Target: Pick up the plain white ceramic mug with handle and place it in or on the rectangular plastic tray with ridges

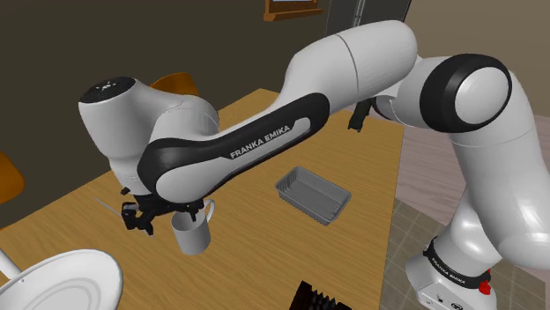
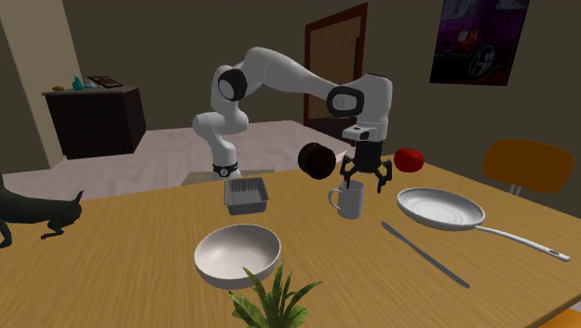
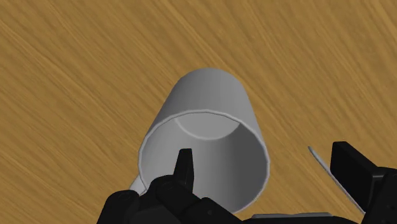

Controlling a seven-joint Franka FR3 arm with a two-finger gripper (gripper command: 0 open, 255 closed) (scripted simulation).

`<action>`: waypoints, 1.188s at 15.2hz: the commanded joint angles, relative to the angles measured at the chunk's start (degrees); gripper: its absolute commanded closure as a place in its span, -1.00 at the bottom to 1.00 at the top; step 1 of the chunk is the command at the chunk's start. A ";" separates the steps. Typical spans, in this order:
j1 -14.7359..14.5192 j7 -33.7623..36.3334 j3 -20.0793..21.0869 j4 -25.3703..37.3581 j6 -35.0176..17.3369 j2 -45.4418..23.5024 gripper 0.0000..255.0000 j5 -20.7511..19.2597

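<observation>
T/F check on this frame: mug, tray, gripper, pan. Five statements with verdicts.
1. The mug stands upright on the table. True.
2. The mug is in the tray. False: it stands on the table, apart from the tray.
3. One finger is inside the mug. True.
4. The gripper is shut. False: its fingers stand apart, astride the mug's wall.
5. In the second exterior view the pan lies between mug and tray. False: it lies right of the mug; the tray lies left.

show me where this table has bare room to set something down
Free: wood on the second exterior view's left of tray and bowl, and between bowl and knife. Crowded: around the mug, by frying pan and pincer.
</observation>
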State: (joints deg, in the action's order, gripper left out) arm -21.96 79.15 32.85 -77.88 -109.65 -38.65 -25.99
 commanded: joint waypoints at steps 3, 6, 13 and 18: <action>0.06 0.45 -0.41 -1.27 -2.11 -0.95 -1.00 -0.60; 0.06 0.45 -0.41 -1.26 -2.10 -0.96 -1.00 -0.60; 0.06 0.44 -0.41 -1.25 -2.09 -0.96 1.00 -0.60; 0.05 0.45 -0.41 -1.23 -2.08 -0.97 1.00 -0.60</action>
State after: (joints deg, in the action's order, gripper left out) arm -21.91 79.60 32.45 -79.11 -111.74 -39.60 -26.59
